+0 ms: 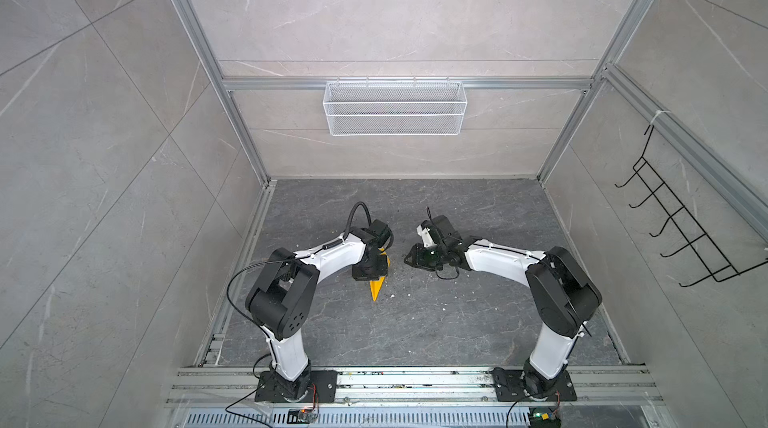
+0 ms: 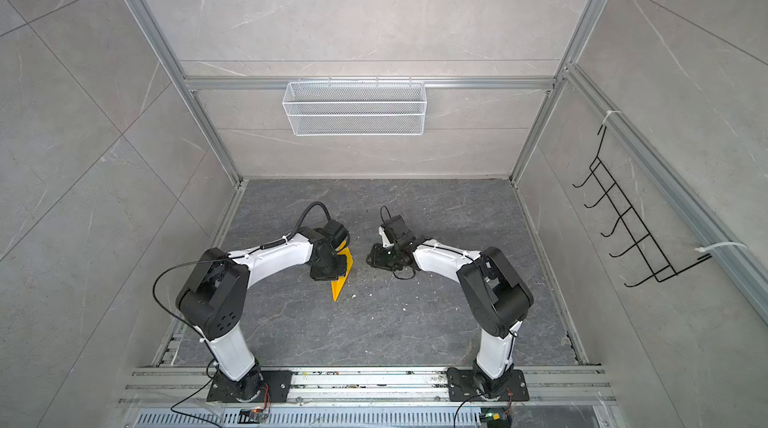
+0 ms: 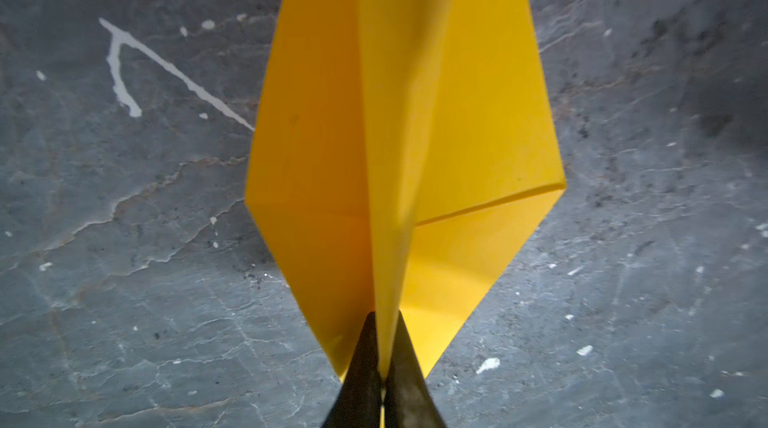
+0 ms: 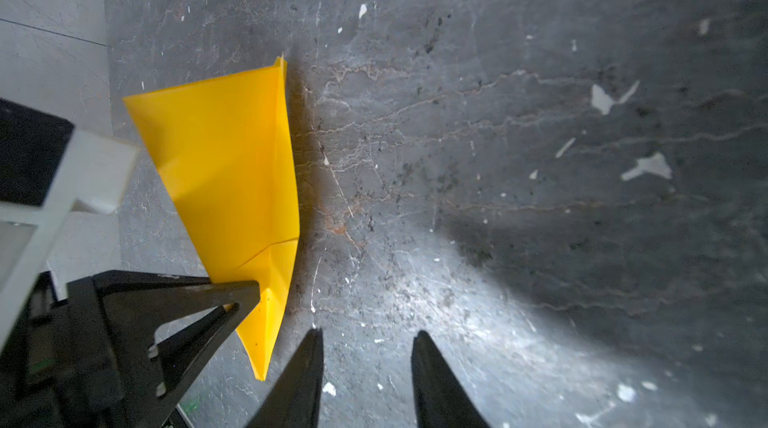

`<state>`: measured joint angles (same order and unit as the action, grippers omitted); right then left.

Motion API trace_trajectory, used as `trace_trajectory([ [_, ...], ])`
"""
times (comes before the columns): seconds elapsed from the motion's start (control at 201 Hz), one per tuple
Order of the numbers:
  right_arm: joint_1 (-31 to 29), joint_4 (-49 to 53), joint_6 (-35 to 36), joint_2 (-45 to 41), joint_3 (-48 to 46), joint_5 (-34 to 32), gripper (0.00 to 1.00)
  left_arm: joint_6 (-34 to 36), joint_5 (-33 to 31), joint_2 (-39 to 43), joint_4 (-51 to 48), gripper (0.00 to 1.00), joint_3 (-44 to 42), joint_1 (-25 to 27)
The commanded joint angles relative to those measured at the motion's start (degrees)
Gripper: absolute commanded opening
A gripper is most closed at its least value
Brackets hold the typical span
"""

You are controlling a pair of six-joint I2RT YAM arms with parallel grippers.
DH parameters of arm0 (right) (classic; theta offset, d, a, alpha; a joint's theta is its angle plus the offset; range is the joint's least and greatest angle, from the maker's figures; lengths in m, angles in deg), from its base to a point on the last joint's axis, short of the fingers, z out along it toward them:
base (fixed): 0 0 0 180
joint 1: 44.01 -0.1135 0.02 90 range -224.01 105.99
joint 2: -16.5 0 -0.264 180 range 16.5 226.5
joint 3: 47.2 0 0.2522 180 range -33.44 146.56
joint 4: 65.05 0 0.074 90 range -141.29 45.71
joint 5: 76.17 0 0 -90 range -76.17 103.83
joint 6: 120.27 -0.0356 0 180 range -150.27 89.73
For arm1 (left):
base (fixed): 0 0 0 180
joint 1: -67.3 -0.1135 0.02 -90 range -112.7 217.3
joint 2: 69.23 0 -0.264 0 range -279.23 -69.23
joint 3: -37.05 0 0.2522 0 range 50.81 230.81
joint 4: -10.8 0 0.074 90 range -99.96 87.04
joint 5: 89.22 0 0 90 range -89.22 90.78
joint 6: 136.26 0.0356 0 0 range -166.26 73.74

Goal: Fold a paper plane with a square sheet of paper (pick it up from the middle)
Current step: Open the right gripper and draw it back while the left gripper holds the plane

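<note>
The square sheet of paper is folded into a narrow yellow paper plane (image 1: 375,289) (image 2: 339,286), pointed tip toward the front. It rests on its wings on the dark floor. My left gripper (image 3: 384,315) is shut on its centre fold near the tip, with the wings (image 3: 482,134) spreading to either side. Most of the plane is hidden under this gripper (image 1: 370,270) in both top views. My right gripper (image 4: 368,334) is open with only bare floor between its fingers. It hovers a short way to the right of the plane (image 4: 232,164), not touching it.
A white mesh basket (image 1: 395,107) hangs on the back wall and a black wire hook rack (image 1: 681,222) on the right wall. Aluminium rails (image 1: 415,380) run along the front by the arm bases. White specks dot the slate floor (image 1: 457,313).
</note>
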<state>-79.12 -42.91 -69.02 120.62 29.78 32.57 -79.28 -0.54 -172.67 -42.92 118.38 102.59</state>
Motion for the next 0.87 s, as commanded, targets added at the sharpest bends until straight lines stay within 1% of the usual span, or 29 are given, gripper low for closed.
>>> trace_trajectory([
  [0.0,0.2,1.7,0.9,-1.2,-0.5,-1.3,0.39,1.8,-1.5,-1.4,-2.7,0.09,1.9,0.2],
  [0.149,0.2,1.8,0.9,-1.2,-0.5,-1.3,0.39,1.4,-2.2,-2.3,-3.0,0.14,1.7,0.3],
  [0.224,0.2,1.9,0.8,-1.1,-0.6,-1.3,0.39,1.4,-2.1,-2.8,-2.9,0.14,1.4,0.2],
  [0.244,0.2,1.9,0.8,-1.0,-0.6,-1.3,0.39,0.8,-2.1,-2.9,-2.9,0.15,1.3,0.3],
  [0.299,0.3,1.9,0.9,-0.9,-0.5,-1.2,0.39,0.2,-2.1,-3.2,-2.8,0.16,1.2,0.4],
  [0.448,0.2,1.9,0.7,-0.7,-0.6,-1.1,0.39,-0.6,-1.8,-4.5,-2.3,0.16,0.8,0.7],
  [0.558,0.2,1.9,0.6,-0.7,-0.6,-1.1,0.39,-1.0,-2.5,-4.8,-2.4,0.11,0.9,0.9],
  [0.767,0.3,2.7,0.9,-1.8,-0.3,-2.0,0.39,-0.7,-5.5,0.2,-4.0,0.1,4.0,1.1],
  [0.866,0.6,2.9,0.9,-2.6,-0.7,-2.9,0.39,-0.3,-6.0,0.7,-3.5,0.09,6.5,1.1],
])
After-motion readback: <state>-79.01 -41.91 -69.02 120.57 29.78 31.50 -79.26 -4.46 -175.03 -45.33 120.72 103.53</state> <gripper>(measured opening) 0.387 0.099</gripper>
